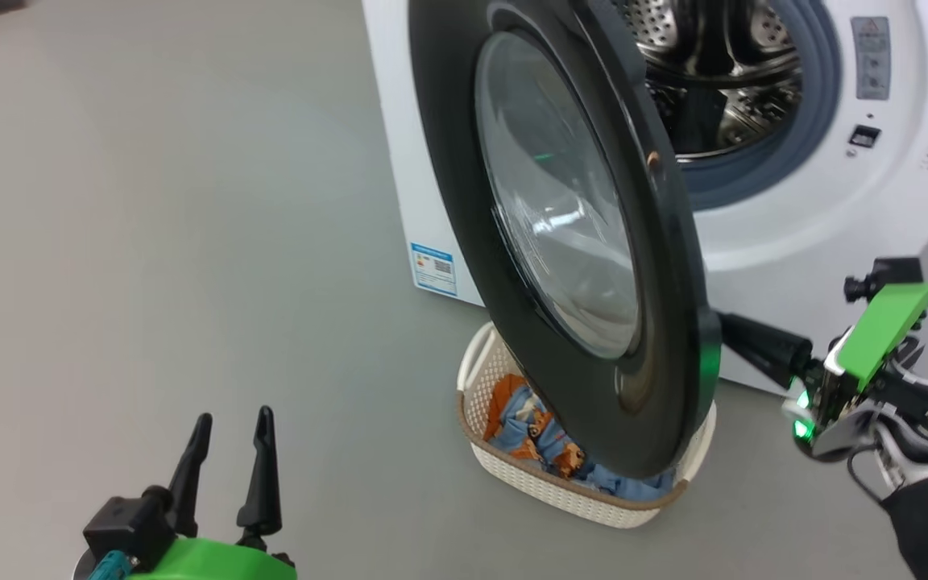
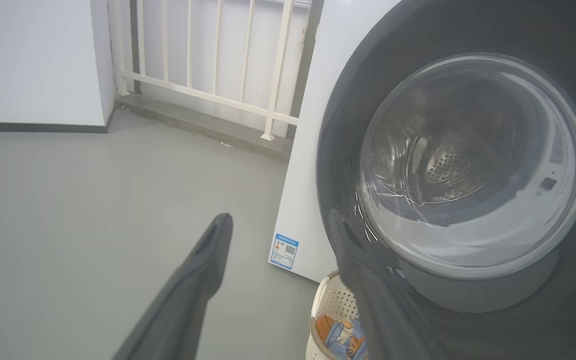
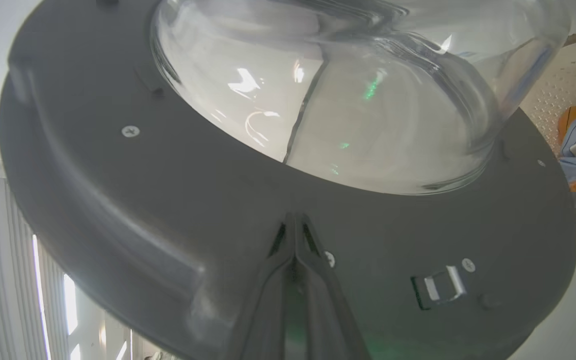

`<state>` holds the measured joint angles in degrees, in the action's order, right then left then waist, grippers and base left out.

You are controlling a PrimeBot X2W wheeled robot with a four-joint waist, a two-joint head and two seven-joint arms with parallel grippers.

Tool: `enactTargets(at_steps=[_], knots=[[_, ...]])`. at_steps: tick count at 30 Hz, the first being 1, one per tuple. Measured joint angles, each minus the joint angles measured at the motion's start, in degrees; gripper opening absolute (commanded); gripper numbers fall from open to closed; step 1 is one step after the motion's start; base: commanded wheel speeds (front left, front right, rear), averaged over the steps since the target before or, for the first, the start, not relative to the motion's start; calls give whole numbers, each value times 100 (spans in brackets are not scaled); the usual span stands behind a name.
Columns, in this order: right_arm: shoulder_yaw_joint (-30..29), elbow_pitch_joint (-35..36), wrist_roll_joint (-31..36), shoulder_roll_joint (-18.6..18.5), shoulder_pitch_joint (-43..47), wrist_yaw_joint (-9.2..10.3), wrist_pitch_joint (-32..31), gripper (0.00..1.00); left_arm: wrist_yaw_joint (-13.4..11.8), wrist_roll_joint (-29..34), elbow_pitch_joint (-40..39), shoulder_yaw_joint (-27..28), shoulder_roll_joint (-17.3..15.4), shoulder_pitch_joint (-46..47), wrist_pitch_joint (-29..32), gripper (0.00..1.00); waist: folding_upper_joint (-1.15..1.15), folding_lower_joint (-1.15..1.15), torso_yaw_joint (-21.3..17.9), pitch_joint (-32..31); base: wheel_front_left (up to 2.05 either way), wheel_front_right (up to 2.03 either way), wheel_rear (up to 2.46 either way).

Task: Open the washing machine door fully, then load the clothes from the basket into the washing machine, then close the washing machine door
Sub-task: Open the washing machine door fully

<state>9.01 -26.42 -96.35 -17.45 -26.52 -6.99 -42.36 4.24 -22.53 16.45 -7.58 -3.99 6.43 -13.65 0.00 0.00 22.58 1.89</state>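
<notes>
The washing machine door, round and glossy black with a glass window, stands partly open over the cream basket. Blue bear-print clothes lie in the basket. Behind the door the white washing machine shows its steel drum. My right gripper reaches in from the right behind the door's lower edge. In the right wrist view it is shut, tips against the door's inner face below the glass bowl. My left gripper hangs open at the lower left, away from the door.
Grey floor spreads to the left of the machine. A white railing and a wall stand beyond it. A blue label sits low on the machine's side. The door latch is near my right fingers.
</notes>
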Motion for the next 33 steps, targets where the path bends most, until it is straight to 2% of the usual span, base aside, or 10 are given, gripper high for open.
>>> enactTargets(at_steps=[16,33], knots=[[-67,180,64,345,388,0,-164,0,-26,-18,-58,-48,-90,-88,137,100,0,0,475,-256,0,0,0],[-200,146,163,478,480,0,-331,0,-86,-53,-71,-126,-174,-96,137,100,0,0,267,-315,0,0,0]])
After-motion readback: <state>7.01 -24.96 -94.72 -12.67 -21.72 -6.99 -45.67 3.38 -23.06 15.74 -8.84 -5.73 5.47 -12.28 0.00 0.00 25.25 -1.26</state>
